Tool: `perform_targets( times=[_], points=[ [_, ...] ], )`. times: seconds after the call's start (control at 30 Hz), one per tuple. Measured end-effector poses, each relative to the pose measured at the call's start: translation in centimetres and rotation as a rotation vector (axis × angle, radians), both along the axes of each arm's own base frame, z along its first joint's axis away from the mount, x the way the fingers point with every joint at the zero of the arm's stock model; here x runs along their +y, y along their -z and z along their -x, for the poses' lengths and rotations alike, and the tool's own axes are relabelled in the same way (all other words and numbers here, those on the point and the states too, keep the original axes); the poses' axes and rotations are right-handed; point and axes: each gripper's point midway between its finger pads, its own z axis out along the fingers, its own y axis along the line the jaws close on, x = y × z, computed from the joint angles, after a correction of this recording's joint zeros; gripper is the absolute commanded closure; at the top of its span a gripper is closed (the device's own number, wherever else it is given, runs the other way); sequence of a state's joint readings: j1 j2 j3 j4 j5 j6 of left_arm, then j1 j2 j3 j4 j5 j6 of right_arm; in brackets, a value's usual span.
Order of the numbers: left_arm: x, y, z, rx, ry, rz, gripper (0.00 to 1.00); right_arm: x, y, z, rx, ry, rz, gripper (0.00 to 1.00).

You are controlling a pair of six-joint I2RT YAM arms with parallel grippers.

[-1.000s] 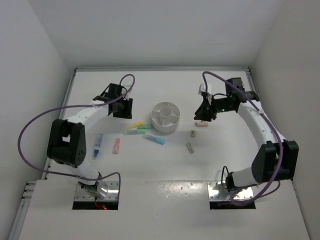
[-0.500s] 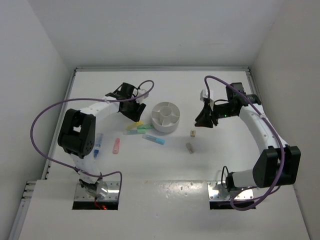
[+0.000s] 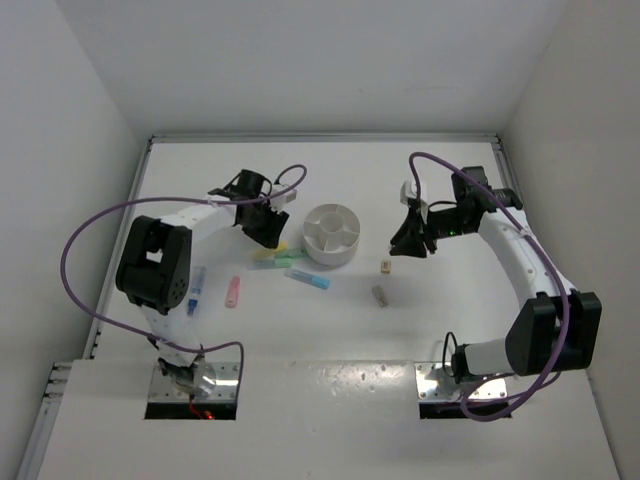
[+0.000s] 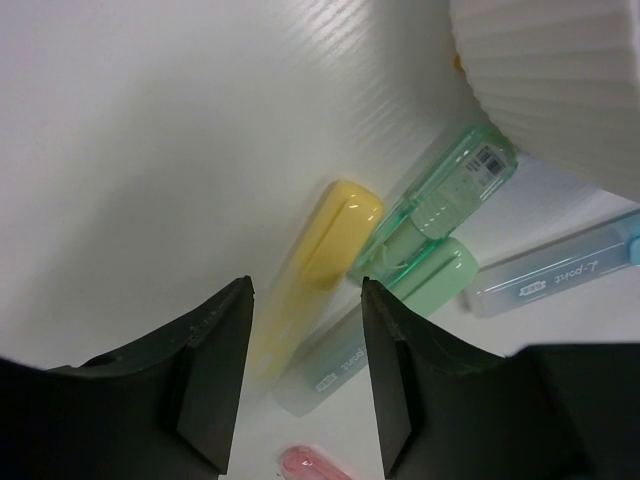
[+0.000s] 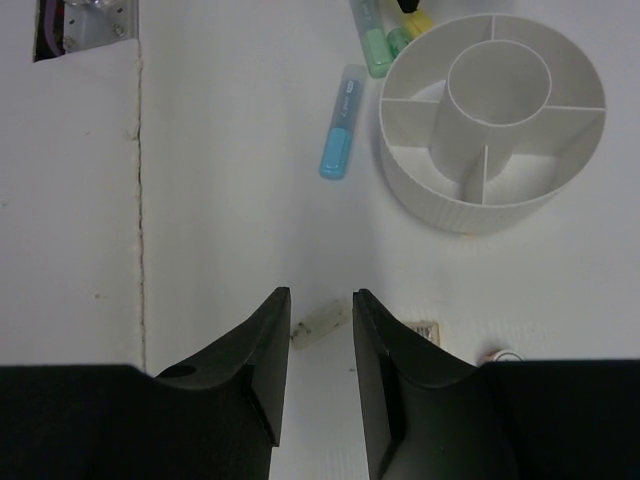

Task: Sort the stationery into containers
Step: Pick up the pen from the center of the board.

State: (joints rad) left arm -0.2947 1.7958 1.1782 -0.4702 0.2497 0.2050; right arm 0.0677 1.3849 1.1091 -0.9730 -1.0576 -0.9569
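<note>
Stationery lies loose on a matte white surface (image 3: 330,335), boxed in by plain white walls (image 3: 70,120) at the left, right and far sides. Along the near edge a separate white panel (image 3: 330,400) has two cut-outs where metal base plates (image 3: 437,382) show, and purple cables (image 3: 66,265) loop from both arms.

The round white organiser (image 3: 331,254) stands near the middle of the surface. Its outer wall is finely ribbed, and thin partitions split it into wedge compartments around a central round well.

Just left of it, close together, lie a yellow marker (image 4: 320,250), a green marker (image 4: 450,190) with a clear cap and a barcode label, and a paler green one (image 4: 430,275). A light blue marker (image 3: 308,279) lies just nearer the arms than these. Farther left, well apart from the organiser, a blue marker (image 3: 196,290) and a pink marker (image 3: 233,291) lie side by side. Right of the organiser sit a tan block (image 3: 386,266) and, nearer the arms, a grey block (image 3: 379,295).

The left jaws stand apart over the near end of the yellow marker, gripping nothing. The right jaws are also apart and hold nothing, above the surface near the tan block.
</note>
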Motion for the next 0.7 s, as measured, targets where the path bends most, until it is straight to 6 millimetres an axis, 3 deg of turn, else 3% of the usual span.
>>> perform_targets(
  times=[0.37, 0.7],
  points=[
    [-1.5, 2.4, 1.4, 0.055, 0.055, -0.031, 0.45, 0.0, 0.0, 0.3, -0.002, -0.011, 0.002, 0.67],
    [-1.4, 2.4, 1.1, 0.042, 0.035, -0.051, 0.45, -0.1, 0.1, 0.7, 0.0, -0.026, 0.006, 0.67]
  ],
)
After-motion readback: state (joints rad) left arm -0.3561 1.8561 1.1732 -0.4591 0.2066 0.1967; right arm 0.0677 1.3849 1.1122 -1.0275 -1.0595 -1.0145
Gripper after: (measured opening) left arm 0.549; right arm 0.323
